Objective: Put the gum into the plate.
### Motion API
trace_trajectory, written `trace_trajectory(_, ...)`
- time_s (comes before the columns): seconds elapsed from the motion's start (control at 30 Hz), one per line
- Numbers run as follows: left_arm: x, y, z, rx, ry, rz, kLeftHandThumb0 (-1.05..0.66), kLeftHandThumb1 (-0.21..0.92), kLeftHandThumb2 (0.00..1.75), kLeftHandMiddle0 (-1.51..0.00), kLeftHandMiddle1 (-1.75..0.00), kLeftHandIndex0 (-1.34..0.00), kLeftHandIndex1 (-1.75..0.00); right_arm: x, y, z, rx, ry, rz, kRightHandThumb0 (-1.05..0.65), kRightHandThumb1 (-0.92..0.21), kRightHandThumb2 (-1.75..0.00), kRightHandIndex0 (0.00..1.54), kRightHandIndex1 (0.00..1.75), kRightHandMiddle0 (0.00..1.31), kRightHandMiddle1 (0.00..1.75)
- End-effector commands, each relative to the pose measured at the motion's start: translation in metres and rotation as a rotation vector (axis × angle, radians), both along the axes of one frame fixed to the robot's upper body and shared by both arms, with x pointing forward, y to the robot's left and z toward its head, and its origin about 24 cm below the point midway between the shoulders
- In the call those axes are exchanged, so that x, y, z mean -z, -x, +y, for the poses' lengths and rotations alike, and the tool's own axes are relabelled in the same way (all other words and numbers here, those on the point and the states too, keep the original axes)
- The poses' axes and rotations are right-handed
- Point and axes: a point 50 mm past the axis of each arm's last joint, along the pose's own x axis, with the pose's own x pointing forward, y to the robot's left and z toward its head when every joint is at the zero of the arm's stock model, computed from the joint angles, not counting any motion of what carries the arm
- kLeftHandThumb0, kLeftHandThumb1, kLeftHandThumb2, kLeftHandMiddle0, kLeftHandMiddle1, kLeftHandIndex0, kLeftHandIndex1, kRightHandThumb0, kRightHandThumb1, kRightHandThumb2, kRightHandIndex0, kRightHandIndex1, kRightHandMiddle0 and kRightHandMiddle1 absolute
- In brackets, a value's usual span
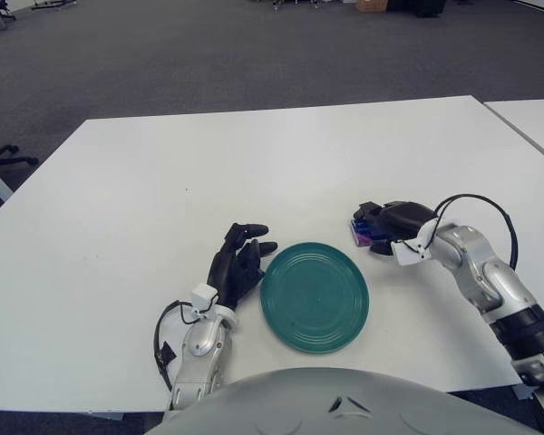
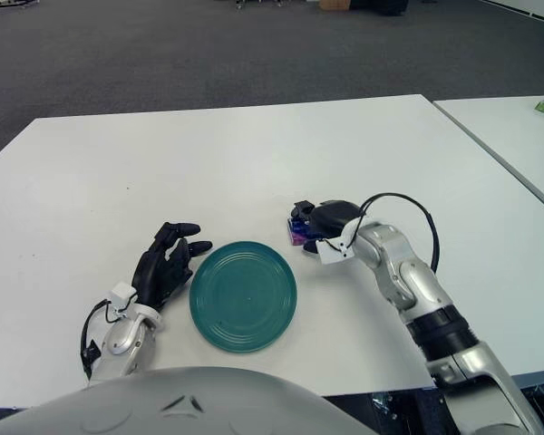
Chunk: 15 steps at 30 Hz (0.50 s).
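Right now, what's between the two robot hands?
The green plate lies between the left hand and the right hand, which covers the gum. Both eye views show it.

A white table [image 1: 254, 163] stands on dark grey carpet [image 1: 208, 54]. A second white table [image 1: 535, 118] sits just beside its right edge (narrow gap between them). Chair legs [image 1: 0, 149] show at the left edge, dark furniture [image 1: 417, 7] far back.

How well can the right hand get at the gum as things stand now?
Probably well, yes. The right hand is already over the gum, which lies on the table to the right of the plate, with nothing between them. Whether the fingers grip it cannot be seen. The left hand shows left of the plate.
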Motion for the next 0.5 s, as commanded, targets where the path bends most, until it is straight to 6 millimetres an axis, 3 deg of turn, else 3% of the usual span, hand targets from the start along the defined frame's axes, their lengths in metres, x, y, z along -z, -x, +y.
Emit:
trace_trajectory(0.0,0.008,0.005,0.0,-0.009,-0.002,0.049,-0.64,0.92,0.79,-0.51,-0.98,-0.31,-1.27,0.015,0.001,-0.005,0.045,0.019,0.093,-0.69,-0.92,-0.76,0.39,0.21,0.0,0.62)
trace_trajectory(0.23,0.008,0.005,0.0,-0.014,-0.017,0.048,-0.65,0.92,0.78,-0.51,-0.99,-0.32,-1.27,0.035,0.005,-0.011,0.088,0.007,0.115,-0.68,-0.92,-0.76,0.39,0.19,0.0,0.62)
trace_trajectory(0.27,0.008,0.005,0.001,-0.016,-0.017,0.05,-0.65,0.92,0.78,-0.51,-0.99,-0.31,-1.27,0.038,0.005,-0.012,0.1,-0.002,0.121,-0.68,-0.92,-0.75,0.4,0.2,0.0,0.65)
trace_trajectory(0.33,0.008,0.005,0.001,-0.021,-0.015,0.051,-0.65,0.92,0.78,-0.51,-0.99,-0.31,-1.27,0.042,0.005,-0.012,0.117,-0.018,0.128,-0.68,-0.92,-0.74,0.46,0.24,0.0,0.88)
trace_trajectory(0.37,0.008,0.005,0.001,-0.023,-0.013,0.051,-0.64,0.92,0.78,-0.51,-0.99,-0.31,-1.27,0.043,0.004,-0.013,0.123,-0.024,0.13,-0.68,-0.92,-0.73,0.44,0.45,0.0,1.07)
trace_trajectory(0.4,0.008,0.005,0.002,-0.025,-0.011,0.049,-0.64,0.92,0.78,-0.51,-0.99,-0.31,-1.27,0.044,0.004,-0.013,0.129,-0.031,0.13,-0.67,-0.92,-0.73,0.42,0.56,0.0,1.14)
trace_trajectory(0.47,0.008,0.005,0.002,-0.029,-0.009,0.047,-0.63,0.92,0.77,-0.52,-0.99,-0.31,-1.27,0.047,0.004,-0.015,0.138,-0.043,0.128,-0.67,-0.92,-0.72,0.38,1.03,0.0,1.43)
